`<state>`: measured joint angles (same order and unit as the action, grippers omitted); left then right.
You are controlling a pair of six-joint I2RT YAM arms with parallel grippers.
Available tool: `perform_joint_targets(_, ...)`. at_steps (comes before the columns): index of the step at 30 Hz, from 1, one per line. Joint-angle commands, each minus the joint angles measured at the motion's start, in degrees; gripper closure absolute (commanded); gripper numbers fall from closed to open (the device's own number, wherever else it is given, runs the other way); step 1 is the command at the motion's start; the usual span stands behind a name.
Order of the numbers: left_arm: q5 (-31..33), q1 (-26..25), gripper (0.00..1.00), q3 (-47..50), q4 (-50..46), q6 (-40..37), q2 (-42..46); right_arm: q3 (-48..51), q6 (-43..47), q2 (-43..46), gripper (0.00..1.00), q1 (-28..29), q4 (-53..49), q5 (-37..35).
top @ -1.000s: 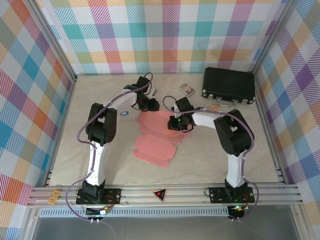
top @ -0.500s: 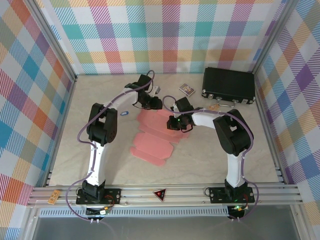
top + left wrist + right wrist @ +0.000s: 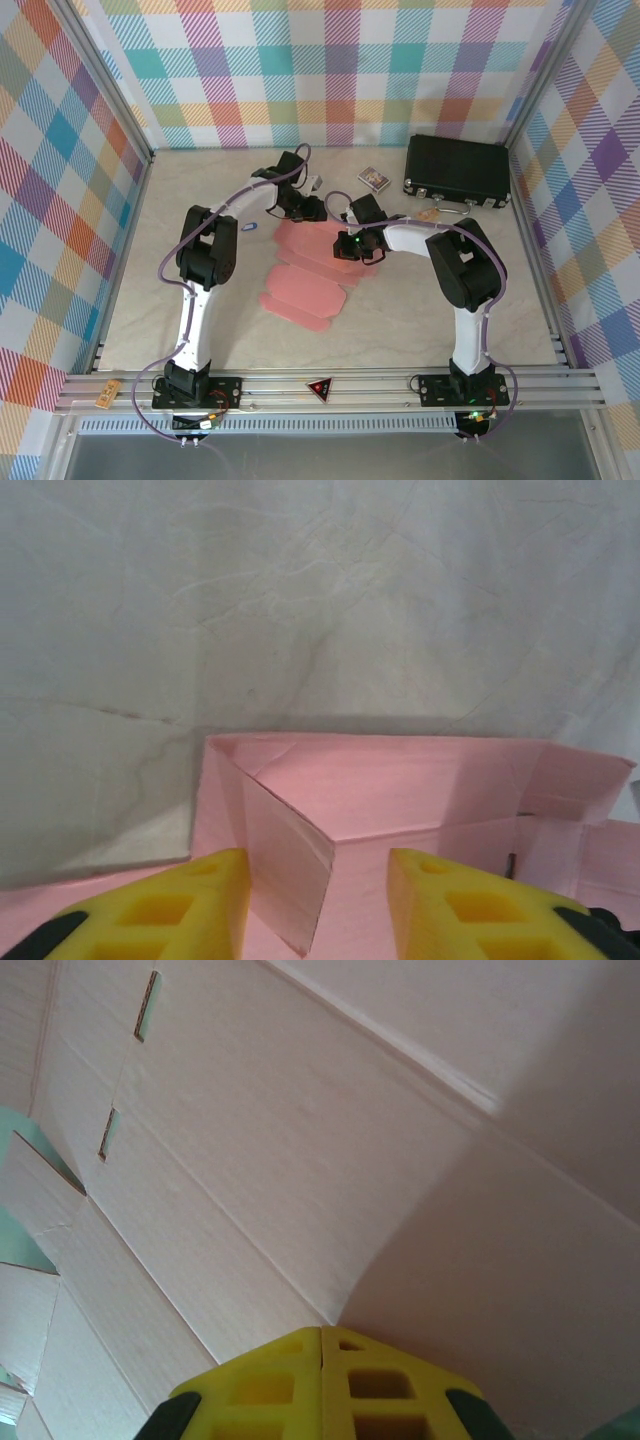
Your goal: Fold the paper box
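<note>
The left gripper (image 3: 315,880) is released, its yellow fingers (image 3: 205,905) spread to either side of a raised, creased corner of the paper box (image 3: 420,790). That corner lies just ahead of and beneath it, on the counter (image 3: 300,610). The right gripper (image 3: 321,1345) is clenched, apparently pressing on the sheet at a crease, and the cardboard spreads away in front of it. Seen from above, the sheet's long axis runs from between both grippers back toward the arm bases. The left gripper, straddling the flap, looks better placed for the next fold.
</note>
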<state>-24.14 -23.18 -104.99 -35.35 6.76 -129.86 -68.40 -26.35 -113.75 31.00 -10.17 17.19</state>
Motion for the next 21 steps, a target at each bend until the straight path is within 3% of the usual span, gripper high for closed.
perform_joint_targets(1, 5.5, -0.5, 0.52, 6.2, 1.5, 1.2, 8.9, -0.2, 1.6, -2.6, 0.96, 0.6, -5.0, -2.7)
perform_joint_targets(4, 8.1, -0.5, 0.45, 15.5, 7.4, 3.2, 15.7, -0.6, 2.8, -2.4, 0.96, 0.6, -5.7, -3.0)
perform_joint_targets(9, 9.5, -0.5, 0.46, 29.2, 13.3, 6.6, 24.9, -2.6, 6.1, -2.5, 0.96, 0.6, -8.2, -4.0)
perform_joint_targets(15, 7.0, -2.5, 0.63, 43.4, 23.5, 11.7, 32.1, -4.8, 9.9, -2.4, 0.96, 0.6, -10.5, -5.0)
perform_joint_targets(21, 8.2, -6.3, 0.79, 46.7, 24.8, 14.2, 29.9, -7.4, 12.8, -2.7, 0.95, 0.6, -12.6, -5.1)
